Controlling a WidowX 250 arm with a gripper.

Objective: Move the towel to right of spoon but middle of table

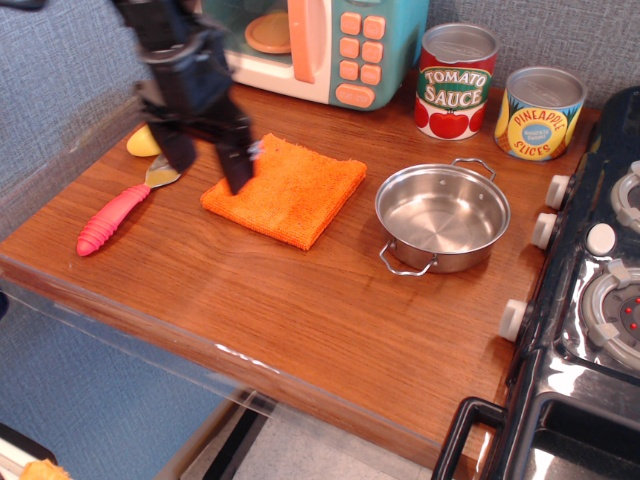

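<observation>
The orange towel [290, 190] lies flat on the wood table [300, 300], left of the steel pot. The spoon [110, 220] lies to the towel's left, pink-red handle toward the front edge, its silver bowl partly hidden behind my gripper. My gripper [212, 172] is open and empty. It hangs fingers down over the towel's left edge, one finger [238, 160] at the towel's left corner, the other [180, 148] near the spoon's bowl. I cannot tell if it touches the cloth.
A steel pot [442, 215] stands right of the towel. A yellow banana [141, 142] shows partly behind the arm. A toy microwave [320, 40] and two cans [455, 80] line the back. A black toy stove [590, 290] fills the right side.
</observation>
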